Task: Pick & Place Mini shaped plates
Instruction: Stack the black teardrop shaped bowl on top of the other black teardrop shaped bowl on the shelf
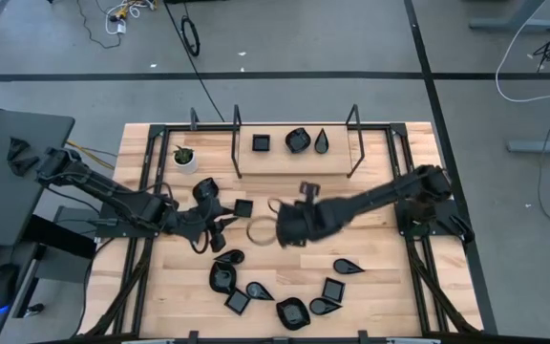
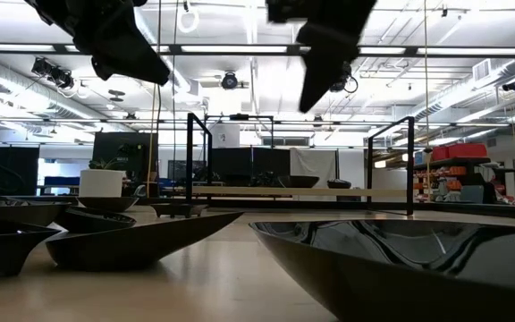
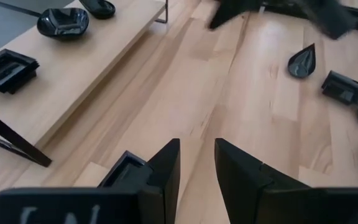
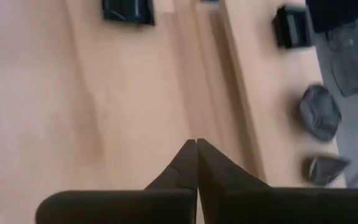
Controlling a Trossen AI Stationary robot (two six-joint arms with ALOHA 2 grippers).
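Plates cluster low-centre of the high view, three more on the shelf at top. Left gripper, fingers parted and empty, hovers centre-left, a square plate just right of it. Right gripper, pinched shut on nothing, hangs mid-frame. Left looks nearer that plate.
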